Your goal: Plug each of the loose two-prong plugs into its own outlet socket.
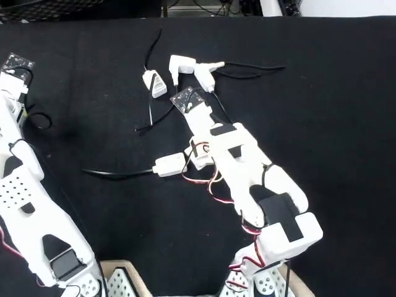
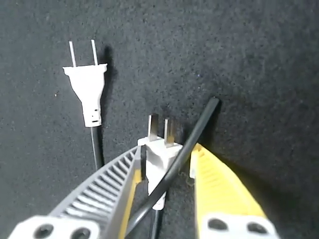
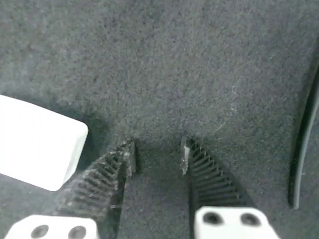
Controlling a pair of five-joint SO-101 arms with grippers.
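My left gripper point(image 2: 166, 154) is part open around a white two-prong plug point(image 2: 159, 164), prongs pointing away. A thick black cable point(image 2: 199, 124) lies between the plug and the yellow finger point(image 2: 214, 184). A second white plug point(image 2: 87, 89) lies flat on the cloth beside it. My right gripper point(image 3: 157, 154) is open just above bare black cloth, with a white block point(image 3: 35, 144) beside one finger. In the high view the right arm's wrist point(image 1: 204, 163) hangs mid-table near three white plugs point(image 1: 154, 83) point(image 1: 180, 63) point(image 1: 207, 74). A white socket block point(image 1: 170, 164) lies beside that arm.
The left arm's wrist point(image 1: 16, 109) stands at the table's far left edge, with a black cable loop point(image 1: 38, 119) close by. Thin black cables point(image 1: 253, 67) trail right from the plugs. Another black cable point(image 3: 304, 144) runs beside the right gripper.
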